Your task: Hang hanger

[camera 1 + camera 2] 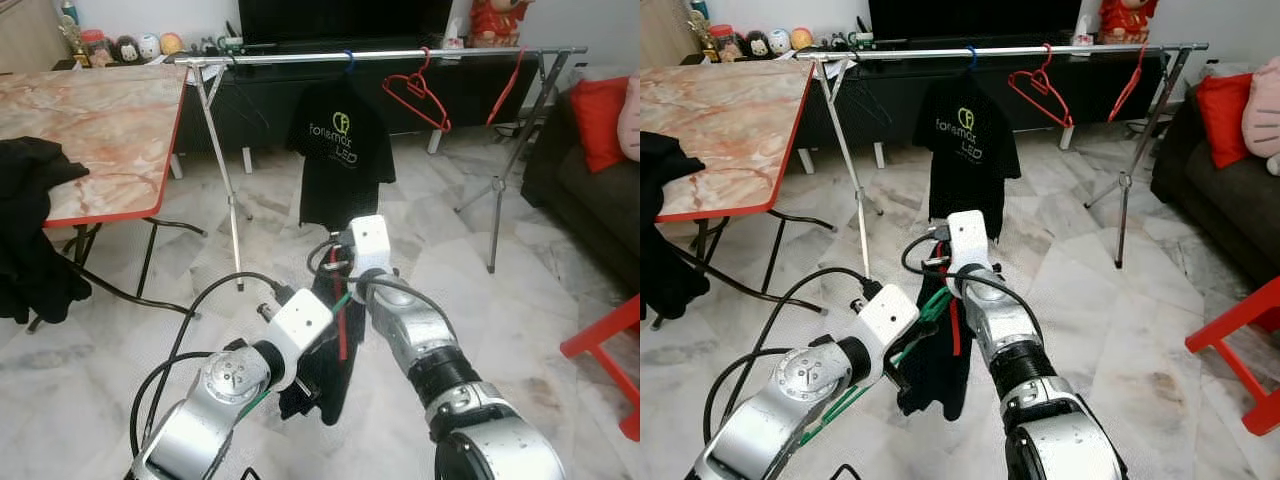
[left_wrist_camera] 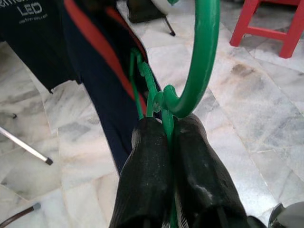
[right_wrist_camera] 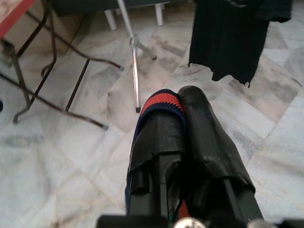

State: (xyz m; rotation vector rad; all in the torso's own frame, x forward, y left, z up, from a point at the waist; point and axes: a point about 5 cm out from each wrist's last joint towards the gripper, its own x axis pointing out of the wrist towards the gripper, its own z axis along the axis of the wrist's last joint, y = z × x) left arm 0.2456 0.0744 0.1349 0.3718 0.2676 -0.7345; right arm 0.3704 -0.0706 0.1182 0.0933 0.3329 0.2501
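A green plastic hanger (image 2: 204, 57) is beside a dark navy garment with a red stripe (image 1: 328, 370), held low in front of me between both arms. My left gripper (image 2: 166, 126) is shut on the hanger's thin green stem just below its hook. My right gripper (image 3: 183, 102) is shut on the garment's red and navy ribbed edge (image 3: 161, 102). Beyond them stands a silver clothes rail (image 1: 380, 56), well above and ahead of both grippers. A black printed T-shirt (image 1: 340, 150) hangs from the rail.
Two red hangers (image 1: 415, 95) (image 1: 505, 90) hang on the rail's right half. A marble-topped folding table (image 1: 100, 130) with a black cloth (image 1: 30, 230) is at left. A dark sofa (image 1: 590, 170) and a red stool (image 1: 610, 350) are at right. The rail's tripod legs (image 1: 232, 215) stand on the tiled floor.
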